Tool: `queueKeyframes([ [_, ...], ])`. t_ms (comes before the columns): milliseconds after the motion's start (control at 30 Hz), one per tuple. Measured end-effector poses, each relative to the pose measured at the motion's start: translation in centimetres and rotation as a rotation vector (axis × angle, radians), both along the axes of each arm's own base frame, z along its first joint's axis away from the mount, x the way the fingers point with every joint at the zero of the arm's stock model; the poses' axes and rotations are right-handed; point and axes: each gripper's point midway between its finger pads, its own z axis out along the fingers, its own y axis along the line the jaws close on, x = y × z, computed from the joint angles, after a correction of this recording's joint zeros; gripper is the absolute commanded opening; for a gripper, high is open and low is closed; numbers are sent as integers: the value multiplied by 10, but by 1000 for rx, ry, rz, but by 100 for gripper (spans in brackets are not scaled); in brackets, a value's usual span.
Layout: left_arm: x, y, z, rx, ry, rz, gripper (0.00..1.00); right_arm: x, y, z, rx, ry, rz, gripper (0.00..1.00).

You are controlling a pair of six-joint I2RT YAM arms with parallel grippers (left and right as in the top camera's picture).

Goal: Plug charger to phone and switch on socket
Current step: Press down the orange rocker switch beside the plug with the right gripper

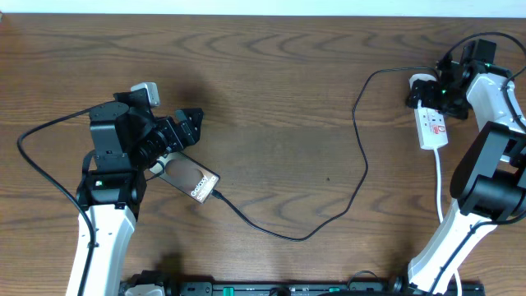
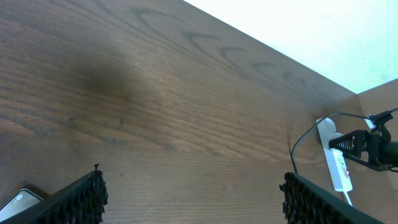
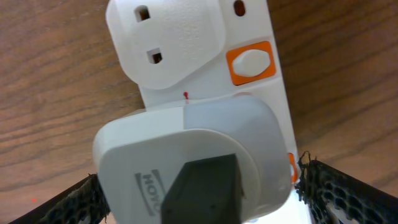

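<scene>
A brown wooden table point(image 1: 271, 49) is being worked by 2 arms. At its right side, the white power strip point(image 1: 433, 127) is being covered at its far end by the right gripper point(image 3: 199, 186). Its jaws are being held fully apart on either side of a grey-white adapter point(image 3: 186, 143) plugged into the strip, and nothing is being gripped. At the left, the phone point(image 1: 191, 178) is being left flat on the table, just beneath the left gripper point(image 2: 193, 196), which is likewise being held wide open and empty. The black charger cable point(image 1: 362, 164) is being run from the strip in a long loop to the phone's near-right end. Its tip appears seated there, so the plugging step is being judged done. An orange switch point(image 3: 252, 62) is being shown on the strip, just beyond the adapter. Whether it is on cannot be told, and switching on the socket is being judged the step left.
</scene>
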Motion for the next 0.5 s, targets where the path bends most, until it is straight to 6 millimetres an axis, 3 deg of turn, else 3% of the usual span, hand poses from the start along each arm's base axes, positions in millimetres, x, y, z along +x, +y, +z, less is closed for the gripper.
queueKeyframes([
  [500,0,0,0,0,0,0,87,5,6,2,39,-29,12,99],
])
